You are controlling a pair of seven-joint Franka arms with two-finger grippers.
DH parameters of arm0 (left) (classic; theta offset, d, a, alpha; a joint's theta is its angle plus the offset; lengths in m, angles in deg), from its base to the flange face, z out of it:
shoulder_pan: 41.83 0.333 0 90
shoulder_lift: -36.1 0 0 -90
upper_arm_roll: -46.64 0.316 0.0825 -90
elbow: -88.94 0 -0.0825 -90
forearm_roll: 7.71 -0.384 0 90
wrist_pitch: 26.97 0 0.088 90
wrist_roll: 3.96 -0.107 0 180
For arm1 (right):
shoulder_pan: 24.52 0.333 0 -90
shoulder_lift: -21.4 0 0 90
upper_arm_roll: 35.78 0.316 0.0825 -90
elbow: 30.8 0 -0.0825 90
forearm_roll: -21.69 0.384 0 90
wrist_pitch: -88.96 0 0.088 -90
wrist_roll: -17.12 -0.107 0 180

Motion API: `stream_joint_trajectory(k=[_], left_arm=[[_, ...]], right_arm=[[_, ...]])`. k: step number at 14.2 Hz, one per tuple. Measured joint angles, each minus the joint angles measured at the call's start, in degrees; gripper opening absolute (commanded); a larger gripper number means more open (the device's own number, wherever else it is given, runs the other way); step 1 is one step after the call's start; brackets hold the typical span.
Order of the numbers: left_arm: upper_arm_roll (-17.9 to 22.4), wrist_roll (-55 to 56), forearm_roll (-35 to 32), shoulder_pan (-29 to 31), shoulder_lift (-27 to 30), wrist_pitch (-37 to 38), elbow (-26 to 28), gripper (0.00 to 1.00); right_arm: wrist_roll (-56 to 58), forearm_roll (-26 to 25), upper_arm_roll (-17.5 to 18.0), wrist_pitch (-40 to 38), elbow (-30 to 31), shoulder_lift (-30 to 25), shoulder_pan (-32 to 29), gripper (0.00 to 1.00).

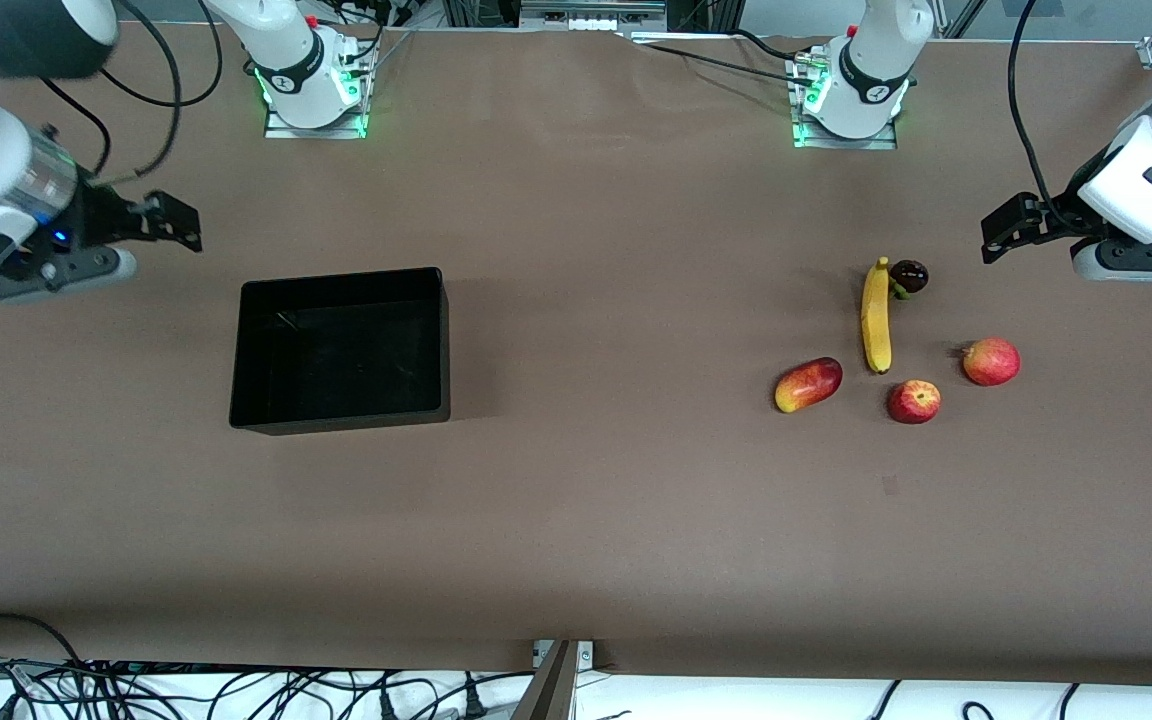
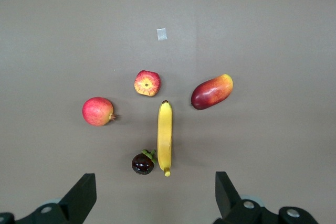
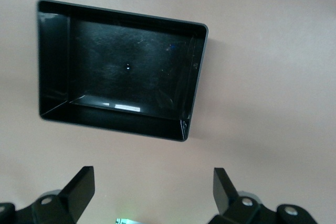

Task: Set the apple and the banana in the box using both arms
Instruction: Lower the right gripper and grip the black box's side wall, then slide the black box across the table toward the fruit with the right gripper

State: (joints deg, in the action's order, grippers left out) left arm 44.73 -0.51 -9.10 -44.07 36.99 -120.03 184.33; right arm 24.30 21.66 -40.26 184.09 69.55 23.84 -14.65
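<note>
The black box (image 1: 336,278) stands empty toward the right arm's end of the table. The yellow banana (image 1: 875,317) and the small red apple (image 1: 914,401) lie toward the left arm's end, the apple nearer the front camera than the banana. My left gripper (image 1: 994,238) hangs open and empty above the table beside the fruits. Its wrist view shows the banana (image 2: 165,136) and the apple (image 2: 147,83) ahead of the open left gripper (image 2: 156,198). My right gripper (image 1: 191,228) hangs open beside the box. In the right wrist view the box (image 3: 115,120) lies ahead of the open right gripper (image 3: 153,192).
A pinkish-red round fruit (image 1: 991,361), a red-and-yellow mango-like fruit (image 1: 808,384) and a dark mangosteen (image 1: 909,276) surround the banana. A small tape mark (image 1: 891,486) sits nearer the front camera than the apple. Cables run along the table's front edge.
</note>
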Motion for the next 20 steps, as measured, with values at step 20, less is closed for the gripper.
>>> stream_joint_trajectory(k=[20], left_arm=[[-0.02, 0.0, 0.0, 0.0, 0.0, 0.0, -0.03, 1.0]], right_arm=[[-3.32, -0.05, -2.09, 39.64, 24.28, 14.27, -2.83, 0.82]])
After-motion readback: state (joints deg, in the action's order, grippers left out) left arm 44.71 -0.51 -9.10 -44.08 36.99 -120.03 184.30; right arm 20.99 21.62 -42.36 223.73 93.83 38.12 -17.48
